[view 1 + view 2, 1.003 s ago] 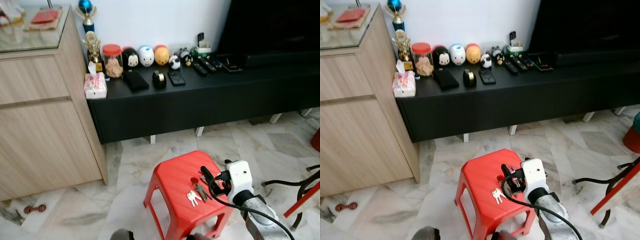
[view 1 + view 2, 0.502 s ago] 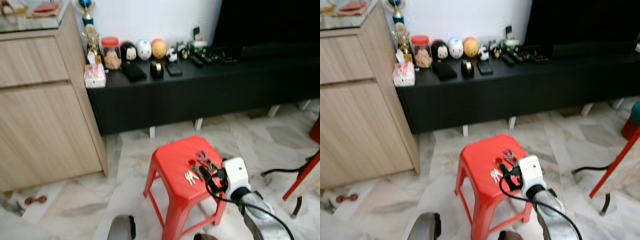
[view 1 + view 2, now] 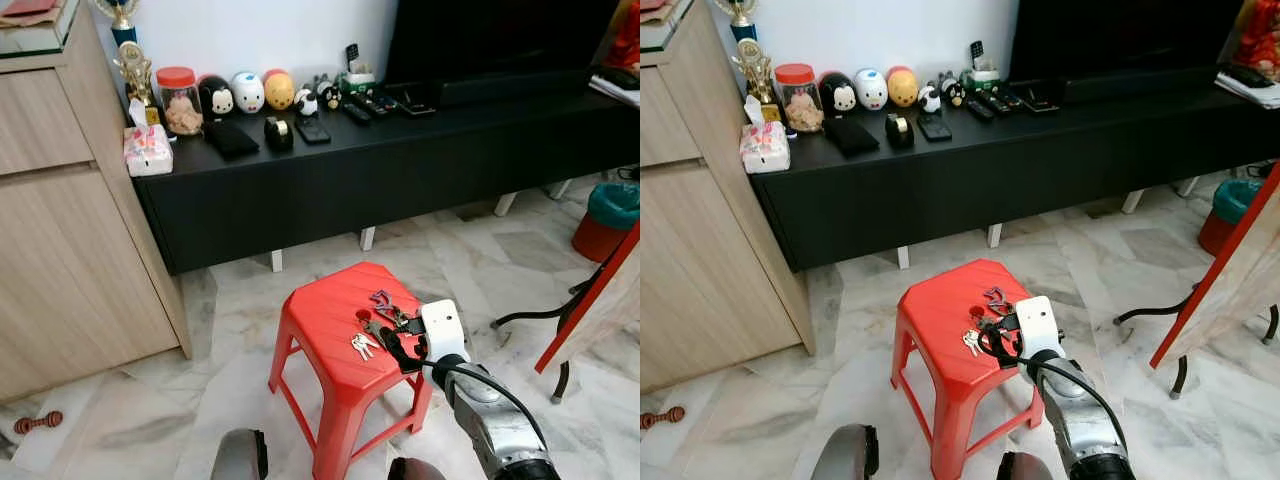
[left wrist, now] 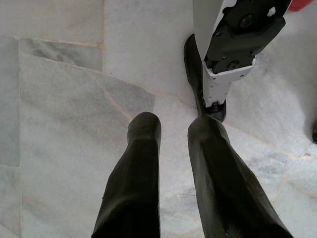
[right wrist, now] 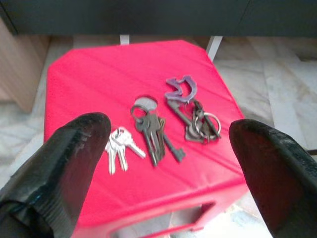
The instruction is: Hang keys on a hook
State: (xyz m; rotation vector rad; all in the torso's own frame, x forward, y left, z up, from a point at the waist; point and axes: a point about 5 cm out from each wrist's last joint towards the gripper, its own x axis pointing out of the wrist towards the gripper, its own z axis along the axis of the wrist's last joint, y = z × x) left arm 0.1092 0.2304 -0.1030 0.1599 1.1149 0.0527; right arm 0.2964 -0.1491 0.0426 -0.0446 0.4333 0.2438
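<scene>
A red plastic stool [image 3: 325,310] stands on the marble floor with three key bunches on its seat. These are small silver keys [image 5: 117,146], dark keys on a ring [image 5: 151,131] and a bunch with a purple cat-shaped tag [image 5: 190,111]. My right gripper [image 3: 398,345] is down at seat level on the right part of the stool, right by the keys. It is open, its fingers [image 5: 64,163] spread wider than all three bunches and holding nothing. My left gripper [image 4: 173,129] hangs low, pointing at the floor, with a narrow gap between its fingers.
A long black console [image 3: 400,160] with jars, toys and remotes runs behind the stool. A wooden cabinet [image 3: 60,230] stands at the left. A teal bin [image 3: 605,215] and a red-framed stand [image 3: 590,300] are at the right. My own foot [image 4: 218,74] is beside the left gripper.
The camera has shifted, so the stool and console sit differently in the picture. The right gripper stays open and is now down at seat level on the right part of the stool. The keys have not moved.
</scene>
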